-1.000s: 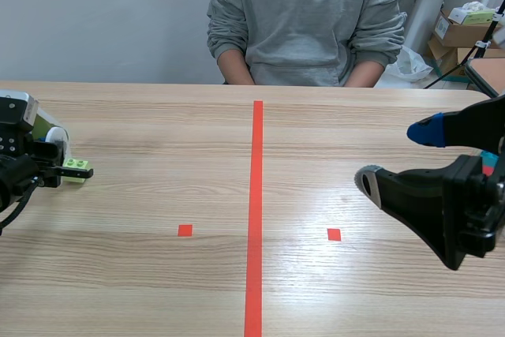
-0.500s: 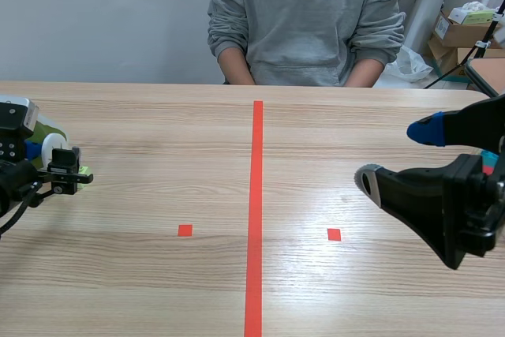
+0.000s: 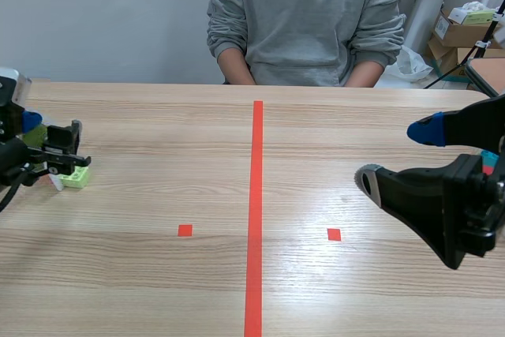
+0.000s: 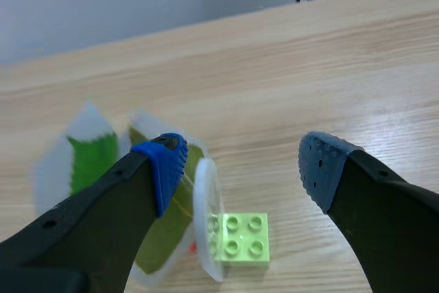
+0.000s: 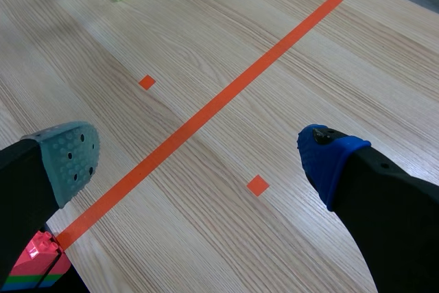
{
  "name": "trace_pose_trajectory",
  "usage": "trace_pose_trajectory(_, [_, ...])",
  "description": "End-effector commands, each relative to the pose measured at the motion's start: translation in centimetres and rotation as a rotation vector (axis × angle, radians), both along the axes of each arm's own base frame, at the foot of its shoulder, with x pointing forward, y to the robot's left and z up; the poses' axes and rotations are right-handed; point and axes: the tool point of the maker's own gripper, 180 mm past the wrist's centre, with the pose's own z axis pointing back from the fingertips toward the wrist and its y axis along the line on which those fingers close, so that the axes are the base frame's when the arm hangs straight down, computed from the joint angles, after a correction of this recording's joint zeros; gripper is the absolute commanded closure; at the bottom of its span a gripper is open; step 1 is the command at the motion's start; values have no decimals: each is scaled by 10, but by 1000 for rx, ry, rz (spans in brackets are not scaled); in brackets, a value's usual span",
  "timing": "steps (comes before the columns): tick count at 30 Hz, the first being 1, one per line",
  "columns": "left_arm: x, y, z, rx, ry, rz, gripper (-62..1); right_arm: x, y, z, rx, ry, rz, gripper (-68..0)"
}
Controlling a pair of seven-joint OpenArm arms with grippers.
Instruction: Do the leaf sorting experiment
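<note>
Beneath the spread left gripper (image 4: 243, 162), green brick (image 4: 241, 239) (card (image 4: 207, 221) upright).

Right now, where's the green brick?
In the scene view the green brick lies far left on the table, under the open left gripper, beside leaf cards.

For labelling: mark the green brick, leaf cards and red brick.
green brick (image 4: 240, 239): left wrist view, studded top.
leaf cards (image 4: 89, 159): left wrist view, green leaf.
red brick (image 5: 34, 262): right wrist view, studded top.
</note>
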Motion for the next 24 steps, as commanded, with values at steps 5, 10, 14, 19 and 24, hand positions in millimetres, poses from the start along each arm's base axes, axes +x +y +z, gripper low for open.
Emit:
trace_pose_trajectory(5, [-3, 11, 43, 8, -96, -1, -375, 5, -3, 7, 8, -27, -13, -591])
trace_pose_trajectory(10, [-17, -2, 71, 4, -148, -62, -375, 5, -3, 7, 8, -27, -13, -591])
trace_pose_trajectory(14, [-33, -30, 88, -2, -165, -176, -375, 5, -3, 7, 8, -27, -13, -591])
trace_pose_trajectory(19, [-59, -69, 101, -59, -161, -325, -375, 5, -3, 7, 7, -26, -13, -591])
trace_pose_trajectory(24, [-87, -97, 103, -112, -126, -431, -375, 5, -3, 7, 7, -26, -13, -591])
